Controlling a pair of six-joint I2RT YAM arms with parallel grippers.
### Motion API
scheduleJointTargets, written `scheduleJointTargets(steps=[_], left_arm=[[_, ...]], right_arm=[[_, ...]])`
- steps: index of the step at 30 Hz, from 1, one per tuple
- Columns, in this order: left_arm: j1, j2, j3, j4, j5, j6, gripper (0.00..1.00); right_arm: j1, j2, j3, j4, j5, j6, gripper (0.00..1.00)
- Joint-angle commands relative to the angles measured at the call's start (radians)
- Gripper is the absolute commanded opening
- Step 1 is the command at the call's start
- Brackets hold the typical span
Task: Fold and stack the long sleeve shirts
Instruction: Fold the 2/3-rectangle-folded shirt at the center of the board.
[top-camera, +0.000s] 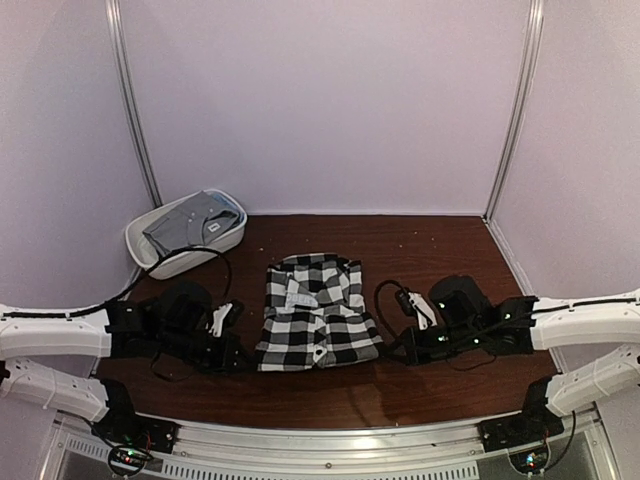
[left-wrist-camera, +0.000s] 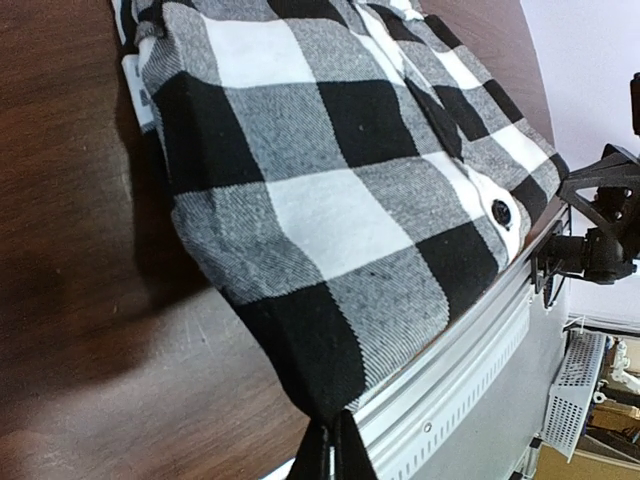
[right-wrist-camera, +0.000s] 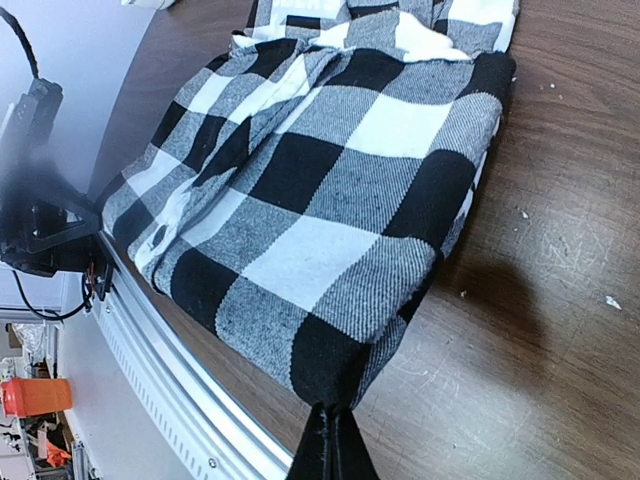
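Black-and-white checked shirt (top-camera: 318, 312), top view: folded into a rectangle, near edge lifted off the brown counter (top-camera: 430, 250), between the 2 arms.
Grey shirt (top-camera: 192, 224): lies in the white tub (top-camera: 150, 258) at the far left, well apart from the checked one.
Left fingers (top-camera: 243, 357): low at the checked shirt's near left corner.
Right fingers (top-camera: 388, 350): low at its near right corner.
Black cable (top-camera: 222, 262): loops from the left arm close to the tub, clear of both shirts.

Left wrist, left fingers (left-wrist-camera: 330, 455): closed, pinching the checked shirt's (left-wrist-camera: 330, 200) corner.
Button (left-wrist-camera: 501, 212): dark, at the shirt's near edge.
Metal rail (left-wrist-camera: 470, 345): runs just beyond the shirt; the other arm's black hardware (left-wrist-camera: 600, 235) sits past it.

Right wrist, right fingers (right-wrist-camera: 328, 440): closed, pinching the checked shirt's (right-wrist-camera: 330, 200) corner.
Metal rail (right-wrist-camera: 170, 375): runs along the counter edge beside the shirt.
White specks (right-wrist-camera: 610, 301): scattered on bare counter (right-wrist-camera: 560, 150) to the right.
Orange object (right-wrist-camera: 35, 395): off the counter, too blurred to name.
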Motion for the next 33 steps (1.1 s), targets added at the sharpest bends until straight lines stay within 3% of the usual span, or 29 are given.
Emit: scheduleJointTargets(steps=[1, 4, 7, 13, 18, 22, 27, 30, 33], left_arm=[[0.007, -0.033, 0.083, -0.081, -0.026, 0.017, 0.0], [0.074, 0.031, 0.192, -0.115, 0.012, 0.096, 0.0], [0.222, 0.135, 0.299, -0.077, 0.14, 0.218, 0.0], [0.488, 0.562, 0.63, 0.019, 0.323, 0.405, 0.0], [0.564, 0.998, 0.942, 0.093, 0.347, 0.385, 0.0], [0.564, 1.184, 1.094, 0.08, 0.33, 0.366, 0.0], [0.551, 1.198, 1.015, 0.131, 0.319, 0.341, 0.0], [0.533, 1.129, 0.883, 0.208, 0.321, 0.316, 0.0], [0.492, 1.043, 0.767, 0.262, 0.315, 0.309, 0.0]], right_arm=[[-0.005, -0.018, 0.111, -0.122, 0.058, 0.0, 0.0], [-0.043, 0.045, 0.205, -0.114, 0.025, -0.028, 0.0], [-0.143, 0.145, 0.302, -0.063, -0.018, -0.073, 0.0], [-0.396, 0.548, 0.59, 0.091, -0.104, -0.167, 0.0], [-0.498, 0.97, 0.971, 0.094, -0.184, -0.159, 0.0], [-0.518, 1.174, 1.192, 0.0, -0.184, -0.17, 0.0], [-0.518, 1.167, 1.127, 0.013, -0.177, -0.179, 0.0], [-0.503, 1.089, 0.977, 0.04, -0.172, -0.189, 0.0], [-0.476, 0.927, 0.722, 0.126, -0.142, -0.17, 0.0]])
